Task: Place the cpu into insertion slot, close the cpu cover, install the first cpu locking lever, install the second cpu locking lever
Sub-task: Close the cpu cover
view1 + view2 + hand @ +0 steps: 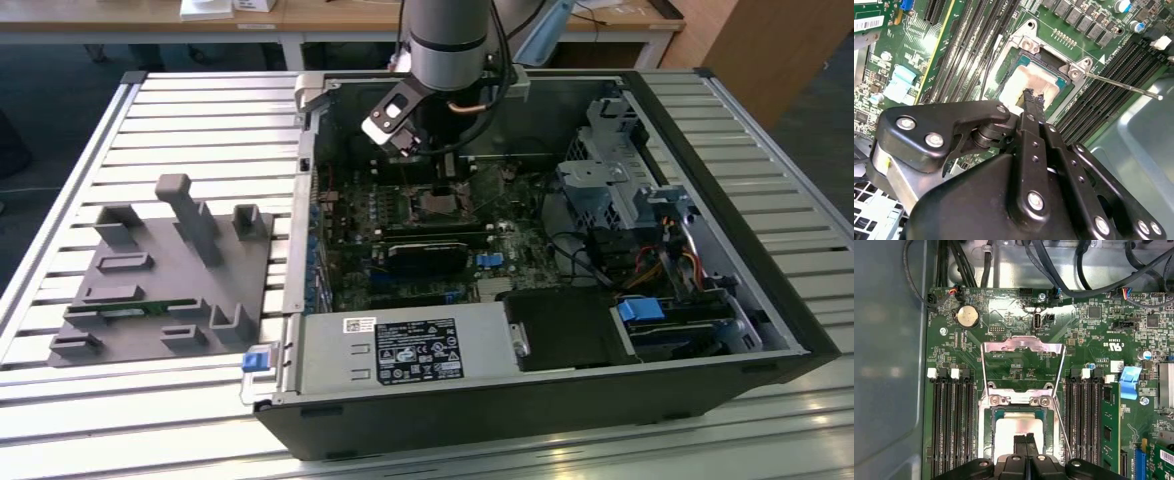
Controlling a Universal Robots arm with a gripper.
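The cpu (1014,432) lies flat in the insertion slot (988,437) of the green motherboard (1004,310), its pale metal face (1021,82) up. My gripper (1026,440) hangs straight over it, fingers shut together with nothing between them, tips (1034,97) at or just above the chip's face. The cpu cover (1021,345) stands swung open behind the socket, green board showing through its window. A thin metal locking lever (1124,86) sticks out loose beside the socket (1061,432). In the exterior view my gripper (447,188) reaches down into the open computer case.
Long black memory slots (949,425) flank the socket on both sides. Cables (1064,270) run along the case wall behind the board. A labelled power-supply box (400,350) sits at the case front. A grey fixture block (160,270) stands on the slatted table at the exterior view's left.
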